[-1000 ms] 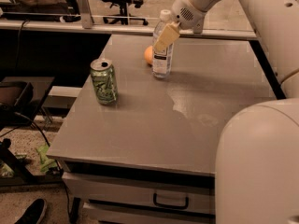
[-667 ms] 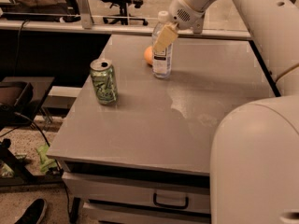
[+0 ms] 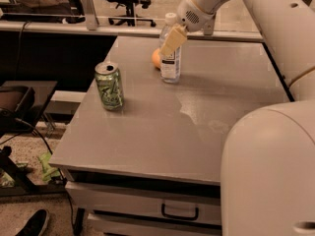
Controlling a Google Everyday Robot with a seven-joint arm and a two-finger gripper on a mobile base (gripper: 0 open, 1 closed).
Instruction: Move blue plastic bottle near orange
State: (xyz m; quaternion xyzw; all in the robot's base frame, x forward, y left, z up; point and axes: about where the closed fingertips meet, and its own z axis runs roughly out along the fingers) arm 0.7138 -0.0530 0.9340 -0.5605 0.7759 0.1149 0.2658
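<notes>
The blue plastic bottle (image 3: pixel 171 65) stands upright on the grey table (image 3: pixel 162 122), toward its far side, white cap on top. The orange (image 3: pixel 156 58) sits on the table right beside the bottle on its left, partly hidden behind it. My gripper (image 3: pixel 172 42) comes down from the upper right on the white arm and sits at the bottle's upper part, covering its neck and the top of the label.
A green drink can (image 3: pixel 109 86) stands near the table's left edge, closer to the camera than the bottle. My white arm and body (image 3: pixel 270 166) fill the right side. A drawer with a handle (image 3: pixel 179 213) sits under the tabletop. Office chairs stand behind.
Almost nothing differs, except that the gripper has opened. The gripper stays at the top of the bottle, and the bottle, orange and can have not moved.
</notes>
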